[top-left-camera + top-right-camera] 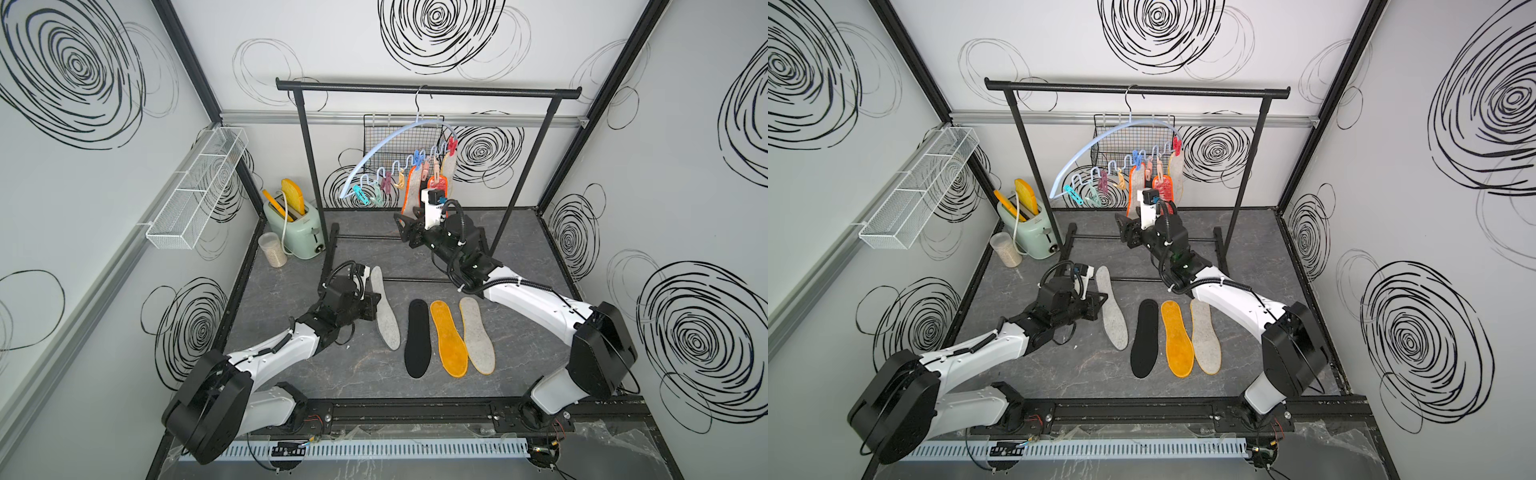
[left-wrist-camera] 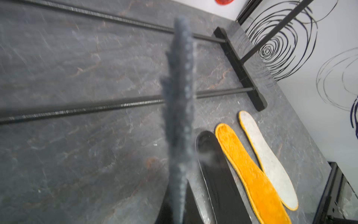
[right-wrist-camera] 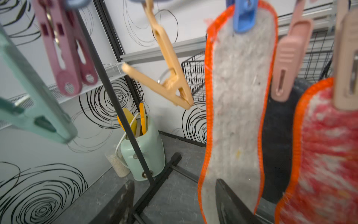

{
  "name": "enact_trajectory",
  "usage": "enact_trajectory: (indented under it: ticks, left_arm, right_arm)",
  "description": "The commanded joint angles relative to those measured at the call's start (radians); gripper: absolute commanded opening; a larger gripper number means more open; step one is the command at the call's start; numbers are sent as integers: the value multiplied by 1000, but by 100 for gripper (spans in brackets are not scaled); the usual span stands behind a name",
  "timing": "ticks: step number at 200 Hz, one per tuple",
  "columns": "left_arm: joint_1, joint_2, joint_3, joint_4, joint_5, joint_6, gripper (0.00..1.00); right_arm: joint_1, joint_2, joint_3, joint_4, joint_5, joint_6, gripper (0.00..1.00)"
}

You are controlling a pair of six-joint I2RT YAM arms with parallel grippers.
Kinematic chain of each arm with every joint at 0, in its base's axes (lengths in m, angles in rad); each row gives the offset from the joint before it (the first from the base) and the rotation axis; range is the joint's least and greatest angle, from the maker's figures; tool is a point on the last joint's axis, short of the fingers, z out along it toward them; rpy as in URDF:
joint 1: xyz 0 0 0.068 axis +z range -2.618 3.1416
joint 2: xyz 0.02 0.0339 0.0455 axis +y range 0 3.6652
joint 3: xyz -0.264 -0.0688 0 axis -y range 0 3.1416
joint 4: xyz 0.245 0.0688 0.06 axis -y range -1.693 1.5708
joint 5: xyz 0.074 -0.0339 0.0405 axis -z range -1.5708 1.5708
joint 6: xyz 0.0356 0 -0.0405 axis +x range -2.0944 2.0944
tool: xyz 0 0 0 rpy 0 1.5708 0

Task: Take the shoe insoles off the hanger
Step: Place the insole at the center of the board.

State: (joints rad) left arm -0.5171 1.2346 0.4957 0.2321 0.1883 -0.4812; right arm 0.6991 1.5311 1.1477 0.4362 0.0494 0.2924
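four pegged insoles (image 1: 411, 189) in a top view, right wrist three

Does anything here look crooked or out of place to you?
Yes. The pale blue hanger hangs skewed, not in line with the black rack bar. The insoles pegged to it all crowd one end, while the pegs along the rest hang empty.

Four shoe insoles (image 1: 448, 338) down, perhaps four more pegged; one hanger (image 1: 420, 121), one toaster (image 1: 297, 232).
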Motion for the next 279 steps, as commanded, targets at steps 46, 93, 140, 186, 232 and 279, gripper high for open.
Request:
enact_trajectory:
  ticks: [46, 93, 140, 186, 232, 279]
  left_arm:
    - [-25, 126, 70, -158, -16, 72, 0]
    - [-41, 275, 111, -164, 74, 104, 0]
    - [-52, 326, 119, -106, 215, 89, 0]
    - [-50, 306, 117, -178, 139, 101, 2]
    - [-49, 356, 137, -200, 103, 109, 30]
    - [-77, 180, 148, -341, -94, 105, 59]
  right_arm:
    - [-21, -296, -307, 31, 37, 7, 68]
    - [-56, -497, -469, -5, 53, 21, 68]
    - [-104, -611, -558, -28, 34, 43, 68]
    - [-120, -629, -565, -24, 3, 57, 68]
    - [-129, -635, -562, -29, -13, 68, 68]
    - [-135, -661, -568, -32, -17, 72, 68]
